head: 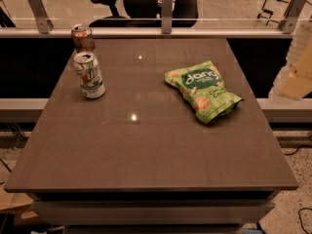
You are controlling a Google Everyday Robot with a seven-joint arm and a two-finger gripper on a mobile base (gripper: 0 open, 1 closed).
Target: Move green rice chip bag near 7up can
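Note:
The green rice chip bag (203,90) lies flat on the right half of the brown table (146,150), its dark green oval logo facing up. The 7up can (89,75) stands upright near the table's left edge, well to the left of the bag. My gripper (295,79) shows as a pale shape at the right edge of the camera view, off the table's right side, to the right of the bag and above table height. It holds nothing that I can see.
A copper-brown can (83,37) stands upright just behind the 7up can at the back left. A glass railing (165,13) runs behind the table, with an office chair (141,1) beyond it.

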